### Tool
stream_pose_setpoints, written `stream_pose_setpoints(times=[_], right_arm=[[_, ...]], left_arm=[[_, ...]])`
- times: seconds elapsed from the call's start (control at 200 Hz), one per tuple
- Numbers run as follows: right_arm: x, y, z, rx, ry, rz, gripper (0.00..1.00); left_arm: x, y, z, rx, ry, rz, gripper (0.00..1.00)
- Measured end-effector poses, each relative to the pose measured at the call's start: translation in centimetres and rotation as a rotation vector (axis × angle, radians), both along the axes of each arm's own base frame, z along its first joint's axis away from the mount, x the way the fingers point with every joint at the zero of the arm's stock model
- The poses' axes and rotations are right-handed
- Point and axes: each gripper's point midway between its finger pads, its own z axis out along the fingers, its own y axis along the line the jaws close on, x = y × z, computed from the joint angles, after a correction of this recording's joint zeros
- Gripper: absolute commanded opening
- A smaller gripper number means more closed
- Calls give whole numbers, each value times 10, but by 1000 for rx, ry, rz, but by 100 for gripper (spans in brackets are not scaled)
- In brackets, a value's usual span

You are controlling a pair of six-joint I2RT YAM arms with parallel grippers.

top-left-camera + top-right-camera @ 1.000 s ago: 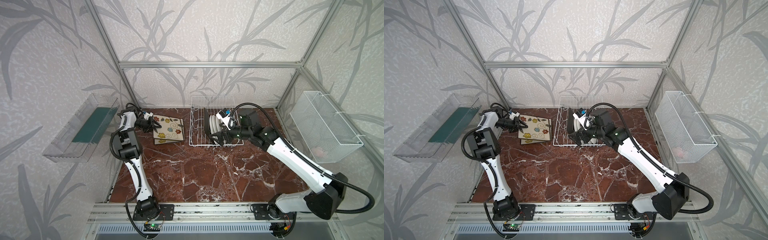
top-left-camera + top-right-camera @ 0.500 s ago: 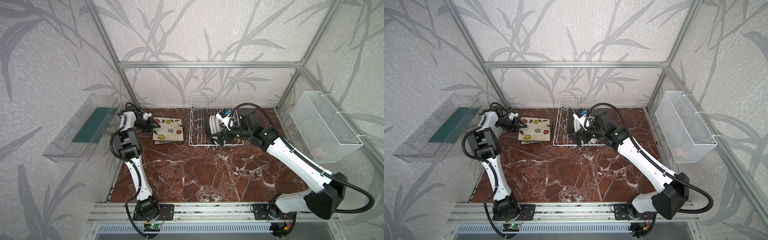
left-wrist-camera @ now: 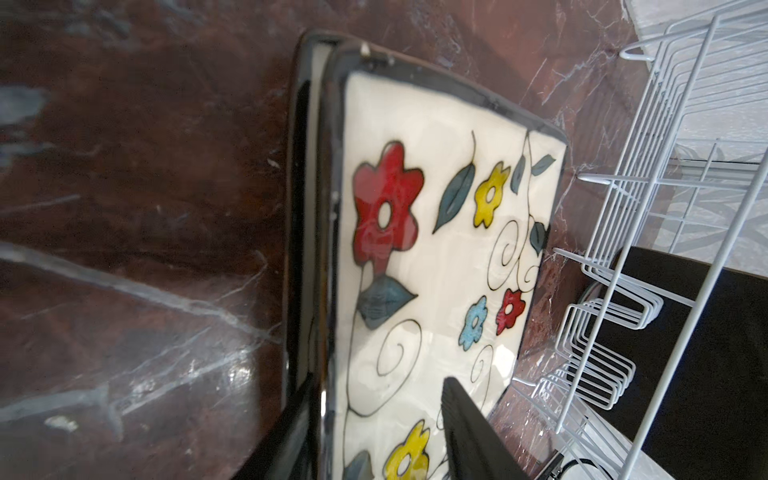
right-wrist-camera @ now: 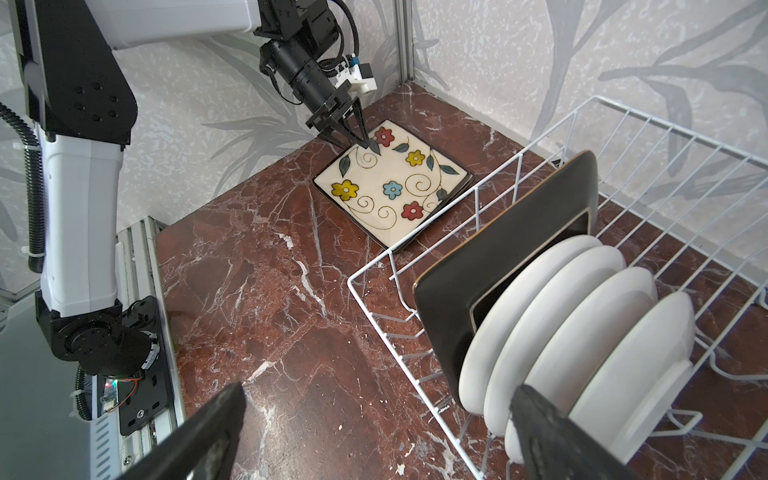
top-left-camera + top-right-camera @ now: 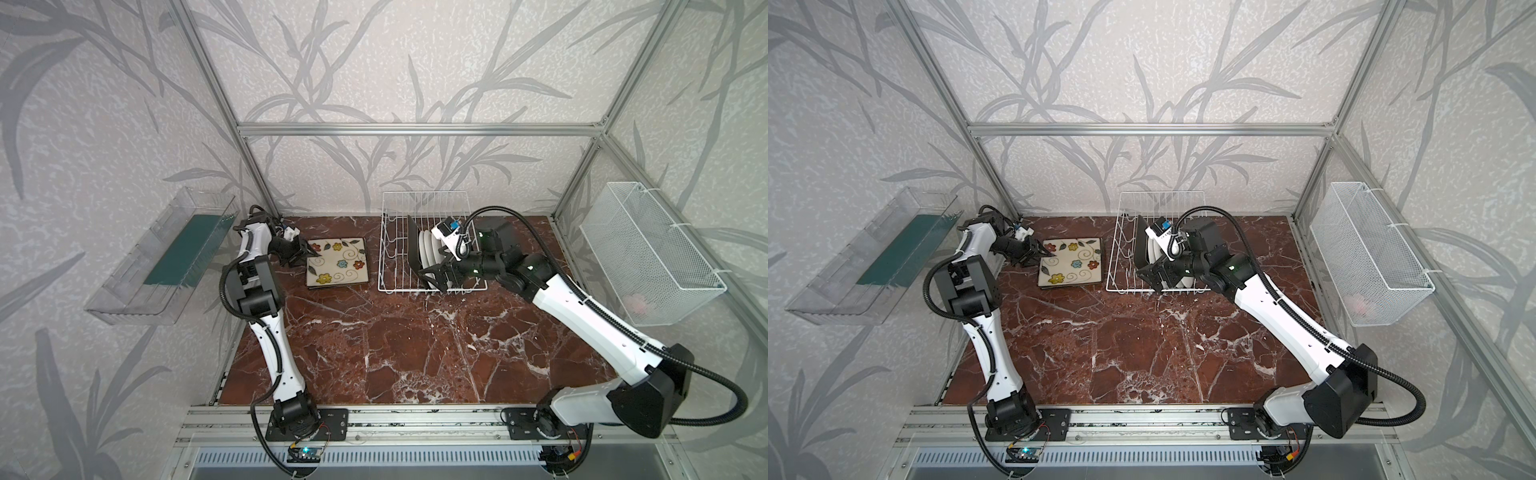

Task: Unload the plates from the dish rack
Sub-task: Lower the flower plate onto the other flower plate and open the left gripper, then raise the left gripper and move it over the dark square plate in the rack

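Red-brown marble forms the table [image 5: 374,353], and everything inspected stands on it. The dish rack [image 5: 390,232], made of white wire, sits at the back centre in both top views. Two groups of plates stand on edge inside it. One is a single square plate [image 4: 498,257] showing its black back. Beside it, toward the right arm, four round white plates [image 4: 582,332] are packed in a close row.

Out of the rack, a stack of flowered plates [image 5: 337,262] lies flat and face up on the table, just left of the rack and not touching it. The stack appears to hold two plates, but the edges overlap and the count is not certain.

The left claw [image 4: 353,143] is at the stack's far left corner. Its jaws are parted and the top plate is released. One of its fingers [image 3: 469,436] is over the flowered face and the other is outside the black rim. Whether either finger touches the plate cannot be told.

The right claw [image 5: 434,276] is at the near end of the rack, next to the round white plates. Its jaws are spread wide and it is grasping nothing.
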Motion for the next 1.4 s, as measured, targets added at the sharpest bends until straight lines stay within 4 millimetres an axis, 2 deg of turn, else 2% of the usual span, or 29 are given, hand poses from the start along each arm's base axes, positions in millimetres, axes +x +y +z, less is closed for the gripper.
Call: stream_pose_setpoints(times=[0.135, 0.535, 0.63, 0.765, 1.07, 1.175, 1.4], right_arm=[[0, 0, 0, 0, 0, 0, 99], [0, 0, 0, 0, 1, 0, 99], [0, 0, 0, 0, 0, -1, 99], [1, -1, 0, -2, -2, -5, 99], [3, -11, 5, -16, -36, -58, 99], [2, -16, 7, -20, -48, -76, 99], [-2, -24, 12, -15, -65, -104, 99]], left_arm=[[0, 3, -2, 16, 11, 15, 65], [-5, 12, -10, 76, 39, 59, 75], [-7, 10, -3, 85, 29, 68, 77], [-10, 7, 18, 107, -15, 78, 81], [-11, -25, 65, 150, -125, 28, 82], [-9, -45, 77, 158, -157, -11, 82], [-10, -95, 89, 149, -186, -95, 82]])
